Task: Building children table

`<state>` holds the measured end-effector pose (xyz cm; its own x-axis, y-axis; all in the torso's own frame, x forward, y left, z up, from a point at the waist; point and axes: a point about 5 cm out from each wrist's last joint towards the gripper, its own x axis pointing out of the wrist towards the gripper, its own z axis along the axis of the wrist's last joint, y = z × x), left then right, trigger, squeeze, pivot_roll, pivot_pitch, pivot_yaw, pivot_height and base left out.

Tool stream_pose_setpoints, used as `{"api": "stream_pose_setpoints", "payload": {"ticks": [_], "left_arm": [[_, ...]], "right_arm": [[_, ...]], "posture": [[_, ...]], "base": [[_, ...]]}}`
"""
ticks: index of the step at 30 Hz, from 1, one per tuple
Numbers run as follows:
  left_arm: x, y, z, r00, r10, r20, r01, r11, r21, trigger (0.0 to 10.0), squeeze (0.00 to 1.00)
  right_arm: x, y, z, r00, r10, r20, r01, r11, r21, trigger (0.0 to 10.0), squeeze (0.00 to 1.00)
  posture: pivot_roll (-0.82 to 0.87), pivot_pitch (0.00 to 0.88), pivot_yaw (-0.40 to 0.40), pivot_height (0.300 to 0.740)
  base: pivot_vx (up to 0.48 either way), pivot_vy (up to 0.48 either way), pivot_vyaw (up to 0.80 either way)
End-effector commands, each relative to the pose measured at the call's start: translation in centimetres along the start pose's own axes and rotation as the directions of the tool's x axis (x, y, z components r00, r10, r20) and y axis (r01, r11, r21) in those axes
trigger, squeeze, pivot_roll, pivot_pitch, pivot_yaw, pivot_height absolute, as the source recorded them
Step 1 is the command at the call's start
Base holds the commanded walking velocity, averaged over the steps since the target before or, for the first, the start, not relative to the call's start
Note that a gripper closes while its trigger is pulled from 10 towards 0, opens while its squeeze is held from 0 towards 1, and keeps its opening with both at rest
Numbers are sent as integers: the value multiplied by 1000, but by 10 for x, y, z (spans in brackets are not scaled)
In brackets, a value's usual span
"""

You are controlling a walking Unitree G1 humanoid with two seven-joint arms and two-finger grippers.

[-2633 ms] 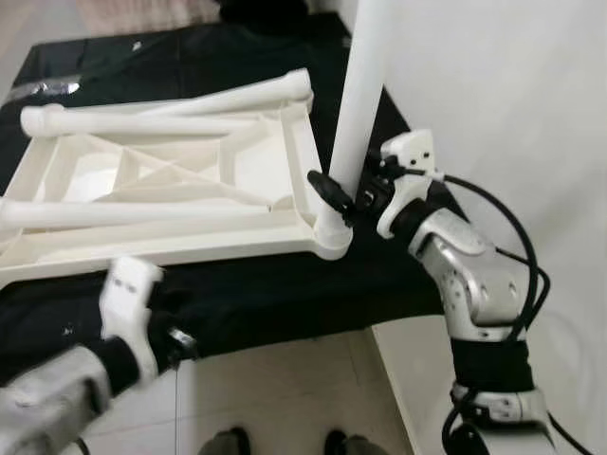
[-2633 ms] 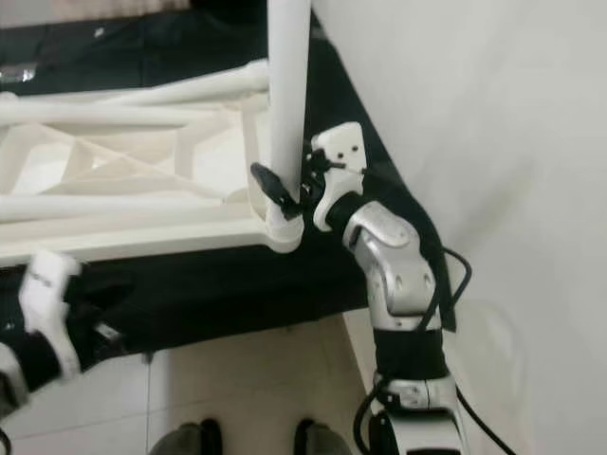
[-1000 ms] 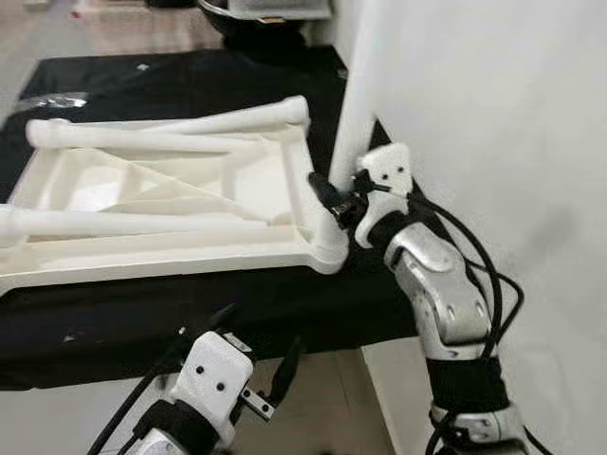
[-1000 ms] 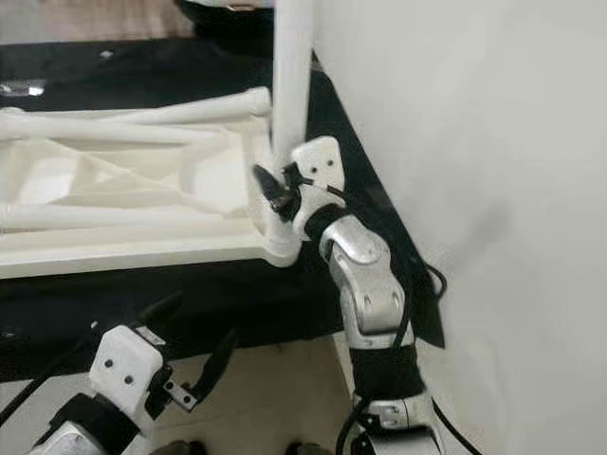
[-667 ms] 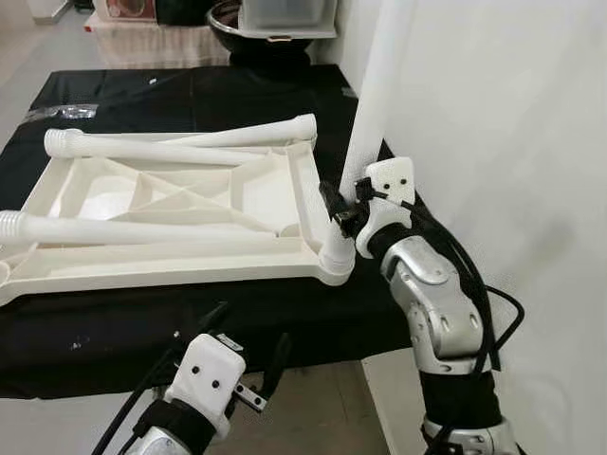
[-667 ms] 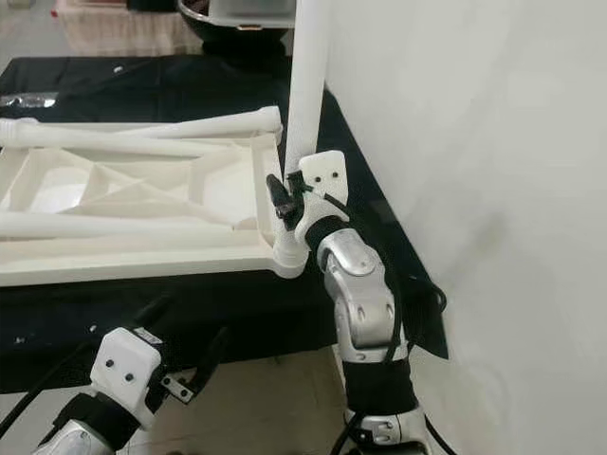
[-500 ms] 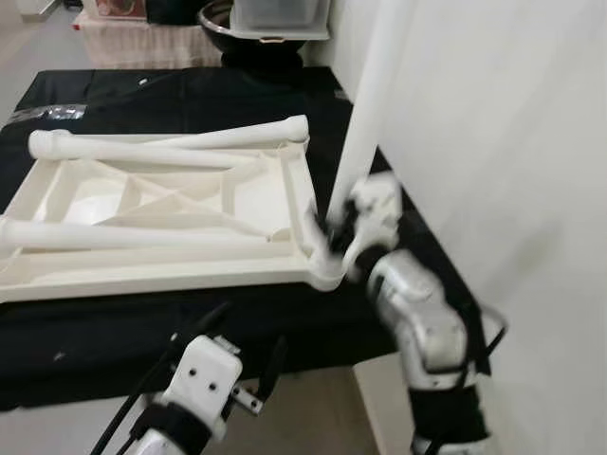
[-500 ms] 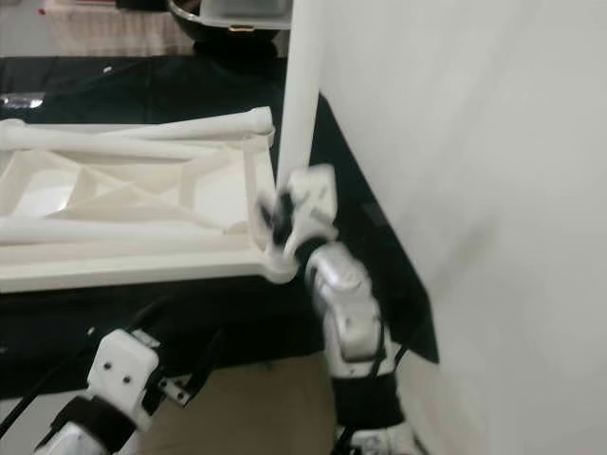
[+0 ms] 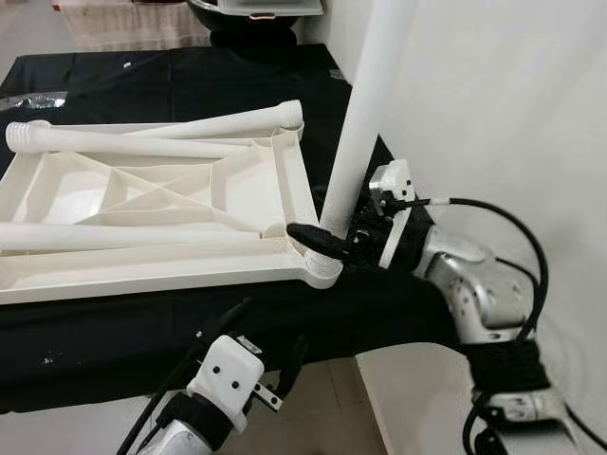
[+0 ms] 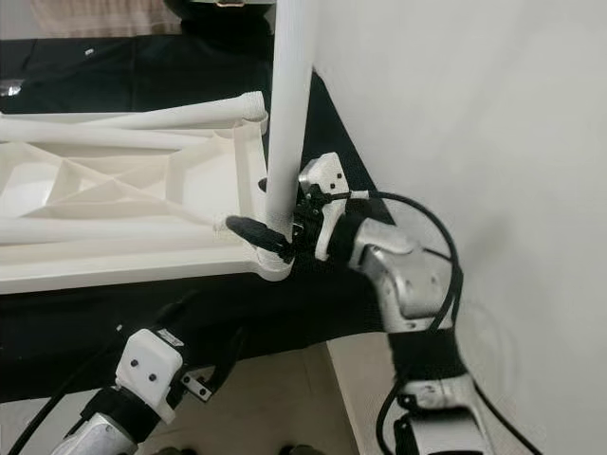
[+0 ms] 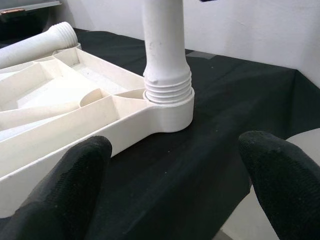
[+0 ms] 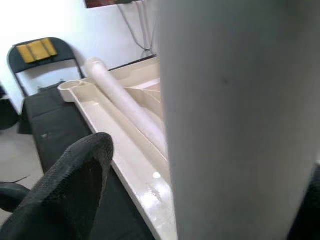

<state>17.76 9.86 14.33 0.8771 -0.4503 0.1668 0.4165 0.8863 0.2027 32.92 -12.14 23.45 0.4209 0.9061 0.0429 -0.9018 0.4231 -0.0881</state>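
- A black cloth (image 9: 142,322) covers a low surface and hangs over its near edge.
- A plain white wall (image 9: 512,104) stands along the right side.
- Pale tiled floor (image 9: 313,417) shows below the cloth.
- A dark folding chair (image 12: 42,62) with a yellow pad on its back stands by a white wall.
- Daylight is bright and even.
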Motion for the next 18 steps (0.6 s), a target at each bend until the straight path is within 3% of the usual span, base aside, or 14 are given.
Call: {"api": "stream_pose_setpoints", "payload": {"ticks": [1, 9, 14, 16, 17, 18], "left_arm": [[0, -5, -3, 1000, -14, -1, 14, 1000, -14, 10000, 0], [2, -6, -5, 1000, -14, 5, 14, 1000, -13, 10000, 0], [3, -5, -7, 1000, -16, 8, 16, 1000, -15, 10000, 0], [3, -4, -7, 1000, -17, 9, 17, 1000, -14, 10000, 0], [3, -4, -7, 1000, -17, 9, 17, 1000, -14, 10000, 0], [3, -3, -8, 1000, -18, 11, 18, 1000, -14, 10000, 0]], "right_arm": [[1, -3, 3, 999, 46, 18, -46, 999, -14, 0, 0], [-3, -4, 2, 997, 70, 40, -70, 998, -4, 0, 0], [-4, 2, -10, 998, 50, 48, -52, 998, 25, 0, 0], [5, 14, -29, 989, -146, -2, 145, 988, 48, 0, 0], [5, 14, -29, 989, -146, -2, 145, 988, 48, 0, 0], [10, 20, -39, 962, -269, -33, 271, 961, 61, 0, 0]], "posture": [[91, 147, -107, 740], [94, 144, -107, 740], [81, 142, -103, 740], [67, 145, -100, 740], [67, 145, -100, 740], [67, 145, -100, 740]], "base": [[0, 0, 0], [0, 0, 0], [0, 0, 0], [0, 0, 0], [0, 0, 0], [0, 0, 0]]}}
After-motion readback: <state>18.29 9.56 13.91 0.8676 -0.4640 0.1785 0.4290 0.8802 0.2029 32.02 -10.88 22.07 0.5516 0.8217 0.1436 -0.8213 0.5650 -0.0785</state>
